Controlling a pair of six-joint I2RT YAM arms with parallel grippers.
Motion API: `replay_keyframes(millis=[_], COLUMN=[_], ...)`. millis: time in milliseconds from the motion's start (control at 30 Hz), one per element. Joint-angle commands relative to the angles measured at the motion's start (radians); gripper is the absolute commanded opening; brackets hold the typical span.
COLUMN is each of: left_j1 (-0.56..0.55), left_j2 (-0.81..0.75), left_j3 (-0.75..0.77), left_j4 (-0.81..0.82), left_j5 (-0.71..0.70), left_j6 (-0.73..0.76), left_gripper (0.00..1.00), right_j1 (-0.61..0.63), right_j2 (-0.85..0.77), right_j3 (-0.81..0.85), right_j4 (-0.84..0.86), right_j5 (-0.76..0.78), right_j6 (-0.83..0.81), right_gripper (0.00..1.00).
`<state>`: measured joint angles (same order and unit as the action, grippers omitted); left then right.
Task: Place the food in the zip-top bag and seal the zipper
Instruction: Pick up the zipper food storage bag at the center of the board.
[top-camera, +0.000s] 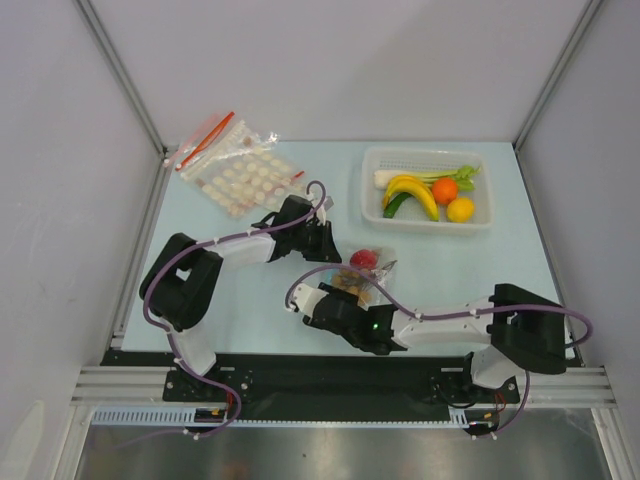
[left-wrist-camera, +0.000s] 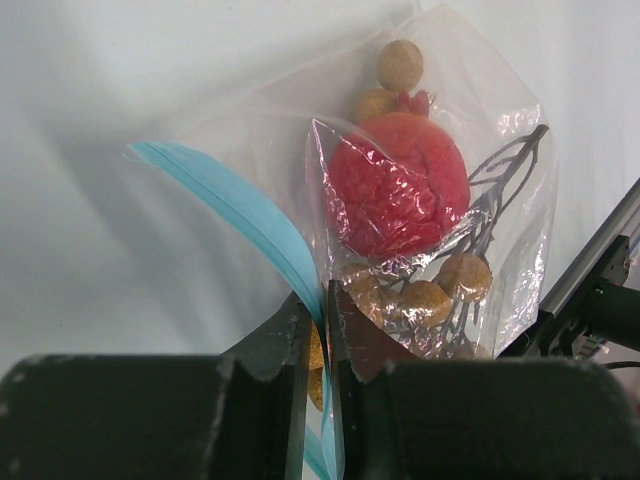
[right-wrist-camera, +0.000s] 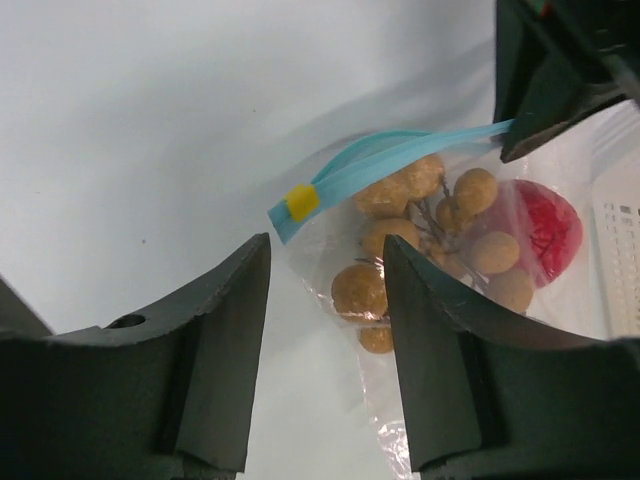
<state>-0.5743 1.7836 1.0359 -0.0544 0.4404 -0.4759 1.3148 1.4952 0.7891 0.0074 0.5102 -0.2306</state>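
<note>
The zip-top bag (top-camera: 372, 268) lies near the white basket (top-camera: 367, 190), on its arm-ward side, with the food (left-wrist-camera: 400, 195) inside (red fruit among brown ones). The left gripper (left-wrist-camera: 318, 340) is clamped on the zipper (left-wrist-camera: 235, 205); the right gripper (right-wrist-camera: 325, 275) gapes.

L arm bent, reaching to the zip-top bag's (left-wrist-camera: 250, 130) far-left side; left gripper (left-wrist-camera: 318, 310) clamped on the zipper (left-wrist-camera: 230, 205) there; R arm stretched low toward bag's near side; right gripper (right-wrist-camera: 325, 280) jaws wide apart, facing the bag.
</note>
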Motion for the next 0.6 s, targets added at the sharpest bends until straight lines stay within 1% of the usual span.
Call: replay_keyframes(millis=[0,167,233,300,367,400,433,467,500,567], left_j1=[0.004,0.004,0.004,0.004,0.004,0.004,0.004,0.004,0.004,0.004], left_j2=[-0.047,-0.050,-0.055,-0.058,-0.065,-0.073,-0.081,-0.090,-0.114,-0.147], left_j3=[0.039,0.039,0.038,0.038,0.038,0.038,0.039,0.039,0.032,0.018], left_j4=[-0.002,-0.009,-0.009,-0.012,-0.016,-0.022,-0.030,-0.039,-0.050,-0.044], left_j5=[0.008,0.011,0.008,0.003,0.000,-0.011,-0.022,-0.035,-0.064,-0.089], left_j6=[0.026,0.028,0.028,0.030,0.031,0.033,0.034,0.040,0.040,0.034], left_gripper=[0.16,0.17,0.17,0.18,0.20,0.25,0.30,0.37,0.47,0.59], right_j1=[0.006,0.008,0.008,0.008,0.008,0.008,0.008,0.009,0.008,-0.005], right_j2=[0.063,0.117,0.143,0.166,0.189,0.189,0.177,0.163,0.142,0.064], right_j3=[0.064,0.079,0.090,0.098,0.114,0.114,0.116,0.105,0.096,0.064], right_j4=[-0.035,-0.050,-0.052,-0.052,-0.055,-0.053,-0.049,-0.037,-0.029,-0.018], right_j5=[0.073,0.086,0.112,0.140,0.162,0.162,0.156,0.149,0.128,0.093], right_j6=[-0.067,-0.078,-0.079,-0.079,-0.076,-0.073,-0.073,-0.067,-0.062,-0.052], right_gripper=[0.55,0.57,0.55,0.44,0.29,0.11,0.03,0.00,0.00,0.00])
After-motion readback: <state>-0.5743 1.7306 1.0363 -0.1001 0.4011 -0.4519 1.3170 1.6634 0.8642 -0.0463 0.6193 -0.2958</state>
